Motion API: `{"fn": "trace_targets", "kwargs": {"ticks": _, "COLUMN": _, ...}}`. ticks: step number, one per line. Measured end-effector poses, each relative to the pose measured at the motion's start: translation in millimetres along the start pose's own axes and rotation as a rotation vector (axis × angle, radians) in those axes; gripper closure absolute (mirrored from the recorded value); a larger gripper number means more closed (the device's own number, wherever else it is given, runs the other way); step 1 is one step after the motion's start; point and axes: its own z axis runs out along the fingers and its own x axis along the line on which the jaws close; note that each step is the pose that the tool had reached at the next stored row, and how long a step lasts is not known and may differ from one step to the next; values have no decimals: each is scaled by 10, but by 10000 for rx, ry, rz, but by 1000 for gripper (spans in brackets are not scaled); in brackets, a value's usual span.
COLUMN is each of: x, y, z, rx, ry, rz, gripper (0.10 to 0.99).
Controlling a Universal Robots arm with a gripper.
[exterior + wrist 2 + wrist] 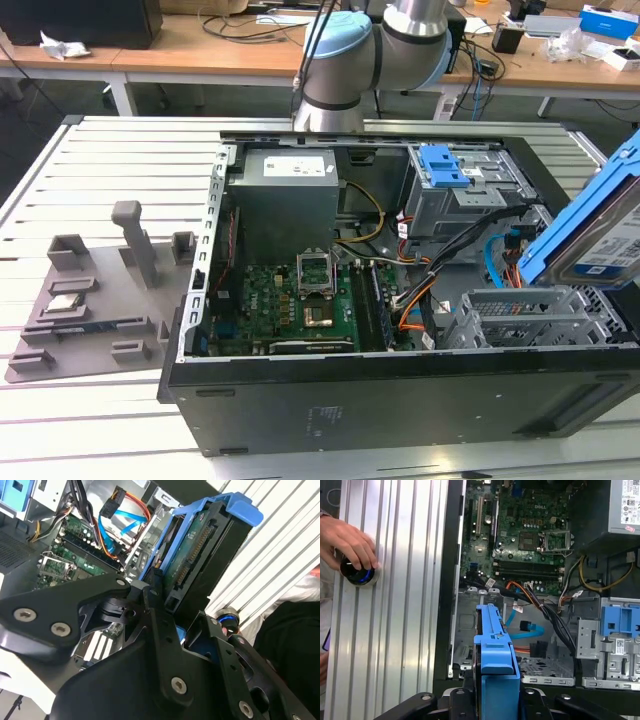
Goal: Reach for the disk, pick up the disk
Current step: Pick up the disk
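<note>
Disk in hand, lifted clear of the open black PC case (pixel 400 405).
My end effector (pixel 496 697) is clenched on the flat silver hard drive w/ blue plastic bracket (pixel 495 655), prob. gripped edge-on so it clears the bay; long axis tilts down, away from the fingers, above the case's drive-cage corner.
</note>
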Motion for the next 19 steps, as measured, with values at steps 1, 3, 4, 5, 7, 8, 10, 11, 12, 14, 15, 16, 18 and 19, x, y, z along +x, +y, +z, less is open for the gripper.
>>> {"fn": "trace_targets", "kwargs": {"ticks": 1, "x": 0, "y": 2, "z": -1, "rx": 1, "ry": -19, "rz": 4, "gripper": 722}}
{"fn": "trace_targets", "kwargs": {"ticks": 3, "x": -1, "y": 2, "z": 0, "rx": 2, "ry": -39, "rz": 4, "gripper": 722}}
{"fn": "trace_targets", "kwargs": {"ticks": 4, "x": -1, "y": 4, "z": 0, "rx": 3, "ry": -40, "rz": 6, "gripper": 722}}
{"fn": "trace_targets", "kwargs": {"ticks": 5, "x": 0, "y": 4, "z": 0, "rx": 9, "ry": -136, "rz": 3, "gripper": 722}}
{"fn": "trace_targets", "kwargs": {"ticks": 7, "x": -1, "y": 3, "z": 1, "rx": 27, "ry": -462, "rz": 24, "gripper": 722}}
{"fn": "trace_targets", "kwargs": {"ticks": 8, "x": -1, "y": 4, "z": 2, "rx": 28, "ry": -465, "rz": 65, "gripper": 722}}
{"fn": "trace_targets", "kwargs": {"ticks": 10, "x": 0, "y": 3, "z": 11, "rx": 30, "ry": -438, "rz": 373, "gripper": 722}}
{"fn": "trace_targets", "kwargs": {"ticks": 11, "x": -1, "y": 3, "z": 12, "rx": 31, "ry": -433, "rz": 483, "gripper": 722}}
{"fn": "trace_targets", "kwargs": {"ticks": 12, "x": -1, "y": 3, "z": 12, "rx": 32, "ry": -435, "rz": 625, "gripper": 722}}
{"fn": "trace_targets", "kwargs": {"ticks": 14, "x": -1, "y": 10, "z": 15, "rx": 33, "ry": -438, "rz": 646, "gripper": 722}}
{"fn": "trace_targets", "kwargs": {"ticks": 15, "x": -3, "y": 33, "z": 18, "rx": 32, "ry": -436, "rz": 643, "gripper": 722}}
{"fn": "trace_targets", "kwargs": {"ticks": 16, "x": -5, "y": 60, "z": 25, "rx": 32, "ry": -437, "rz": 642, "gripper": 722}}
{"fn": "trace_targets", "kwargs": {"ticks": 18, "x": -7, "y": 93, "z": 37, "rx": 32, "ry": -437, "rz": 642, "gripper": 722}}
{"fn": "trace_targets", "kwargs": {"ticks": 19, "x": -8, "y": 112, "z": 42, "rx": 32, "ry": -437, "rz": 642, "gripper": 722}}
